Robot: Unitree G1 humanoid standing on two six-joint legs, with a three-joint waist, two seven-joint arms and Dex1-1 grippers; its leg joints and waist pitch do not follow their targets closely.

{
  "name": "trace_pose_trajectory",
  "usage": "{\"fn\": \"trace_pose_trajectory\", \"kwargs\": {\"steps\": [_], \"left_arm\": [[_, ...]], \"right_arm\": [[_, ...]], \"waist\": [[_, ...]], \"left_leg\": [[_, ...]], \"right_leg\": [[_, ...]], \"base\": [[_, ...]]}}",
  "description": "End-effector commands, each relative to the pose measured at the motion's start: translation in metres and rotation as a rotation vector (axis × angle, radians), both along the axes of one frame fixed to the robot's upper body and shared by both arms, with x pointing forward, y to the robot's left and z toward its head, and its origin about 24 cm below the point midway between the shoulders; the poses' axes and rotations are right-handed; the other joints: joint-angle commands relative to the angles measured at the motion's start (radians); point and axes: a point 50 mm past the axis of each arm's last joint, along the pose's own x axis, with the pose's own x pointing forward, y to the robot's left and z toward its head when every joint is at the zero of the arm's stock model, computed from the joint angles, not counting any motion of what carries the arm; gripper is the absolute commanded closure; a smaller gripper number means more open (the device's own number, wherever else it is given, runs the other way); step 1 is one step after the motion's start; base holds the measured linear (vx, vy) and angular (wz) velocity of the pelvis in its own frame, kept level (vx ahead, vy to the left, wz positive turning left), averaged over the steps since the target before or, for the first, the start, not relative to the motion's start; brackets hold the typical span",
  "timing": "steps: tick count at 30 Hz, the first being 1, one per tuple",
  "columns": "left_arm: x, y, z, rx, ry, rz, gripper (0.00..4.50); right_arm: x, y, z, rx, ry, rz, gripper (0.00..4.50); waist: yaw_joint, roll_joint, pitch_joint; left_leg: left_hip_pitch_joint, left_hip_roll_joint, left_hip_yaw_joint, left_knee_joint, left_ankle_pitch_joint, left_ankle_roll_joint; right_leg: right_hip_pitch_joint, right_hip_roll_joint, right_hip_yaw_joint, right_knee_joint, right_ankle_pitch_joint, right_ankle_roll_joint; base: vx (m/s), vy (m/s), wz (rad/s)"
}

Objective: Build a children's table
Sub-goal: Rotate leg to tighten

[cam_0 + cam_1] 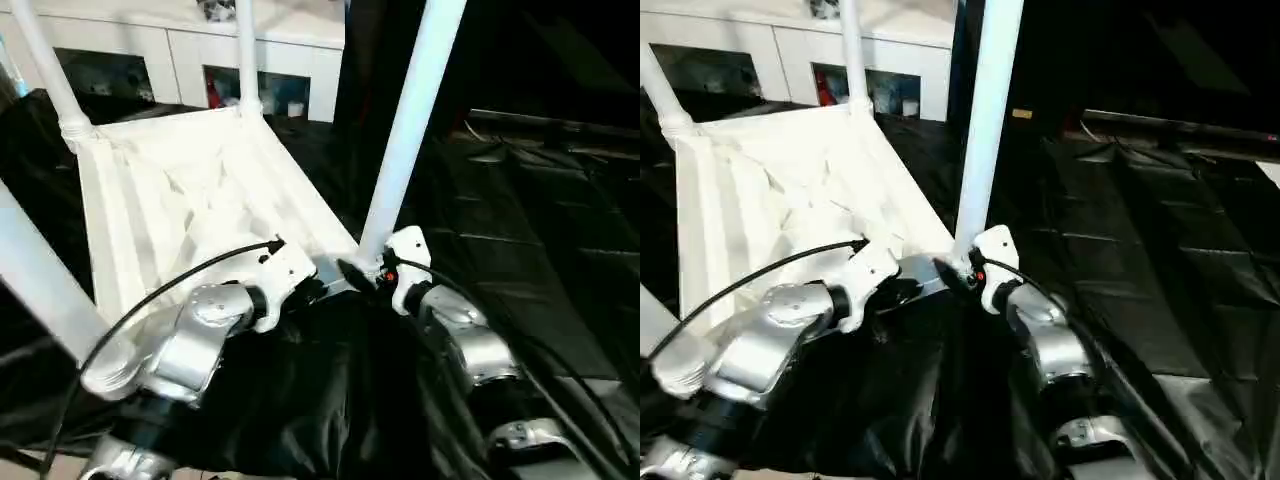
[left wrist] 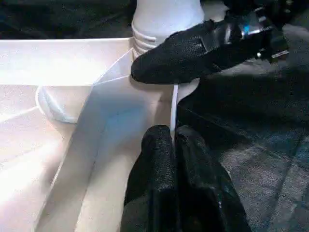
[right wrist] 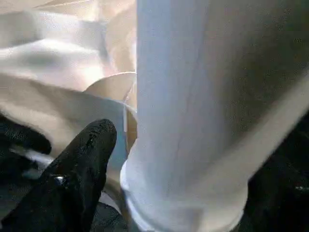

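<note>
Black sheeting underlies the upturned tabletop (image 1: 180,190), all four legs standing in its corner sockets. At the near leg (image 1: 405,130), the left gripper (image 2: 172,140) is clenched on the tabletop's rim while the right gripper's (image 1: 362,272) jaws are spread around the leg's base; probably only final seating and flipping remain.

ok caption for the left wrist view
Left gripper pinching the tabletop rim beside a socketed leg.

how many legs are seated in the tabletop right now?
4. Far-left corner leg; far-right corner leg; near-right corner leg, by the right gripper; near-left corner leg, beside the left forearm. All stand up from the upturned tabletop.
</note>
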Motion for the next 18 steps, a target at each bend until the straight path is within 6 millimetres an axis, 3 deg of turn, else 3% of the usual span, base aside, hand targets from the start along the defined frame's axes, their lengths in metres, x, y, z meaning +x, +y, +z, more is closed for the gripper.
{"fn": "trace_pose_trajectory", "kwargs": {"steps": [1,5,6,7,11,13,18], "left_arm": [[-0.013,-0.021,0.004,-0.113,0.014,-0.151,4.50],[-0.018,-0.014,0.004,-0.113,0.028,-0.211,4.50],[-0.019,-0.013,0.004,-0.113,0.029,-0.214,4.50],[-0.021,-0.007,0.005,-0.098,0.035,-0.246,4.50],[-0.021,0.003,0.007,-0.090,0.056,-0.285,4.50],[-0.021,0.008,0.008,-0.076,0.063,-0.317,4.50],[-0.022,0.011,0.011,-0.086,0.085,-0.361,4.50]], "right_arm": [[-0.012,0.024,0.006,0.015,-0.035,0.221,0.73],[-0.016,0.011,0.011,0.012,-0.046,0.291,0.73],[-0.017,0.010,0.011,0.012,-0.047,0.294,0.73],[-0.018,0.004,0.016,0.032,-0.026,0.342,0.73],[-0.020,-0.001,0.023,0.054,0.000,0.435,0.31],[-0.022,-0.004,0.023,0.028,0.014,0.500,0.09],[-0.025,-0.006,0.021,-0.073,-0.008,0.567,0.09]], "waist": [[0.017,0.004,-0.056],[0.026,0.003,-0.053],[0.030,0.001,-0.052],[0.030,-0.008,-0.048],[0.041,-0.010,-0.045],[0.048,-0.012,-0.046],[0.052,-0.016,-0.047]], "left_leg": [[-0.008,0.014,0.007,-0.047,-0.098,0.109],[-0.002,0.017,0.007,-0.051,-0.134,0.094],[-0.002,0.017,0.006,-0.052,-0.153,0.088],[-0.003,0.018,0.006,-0.054,-0.172,0.085],[0.001,0.020,0.006,-0.057,-0.208,0.068],[0.000,0.019,0.004,-0.057,-0.198,0.062],[0.000,0.019,0.005,-0.055,-0.168,0.053]], "right_leg": [[0.064,-0.038,0.037,-0.048,-0.049,-0.224],[0.061,-0.037,0.037,-0.051,-0.089,-0.228],[0.063,-0.039,0.037,-0.052,-0.117,-0.221],[0.062,-0.039,0.038,-0.055,-0.155,-0.211],[0.054,-0.041,0.040,-0.063,-0.250,-0.179],[0.055,-0.042,0.040,-0.062,-0.259,-0.170],[0.055,-0.040,0.039,-0.054,-0.209,-0.184]], "base": [[0.000,0.000,0.00],[0.000,0.000,0.00],[0.000,0.000,0.00],[0.000,0.000,0.00],[0.000,0.000,0.00],[0.000,0.000,0.00],[0.000,0.000,0.00]]}}
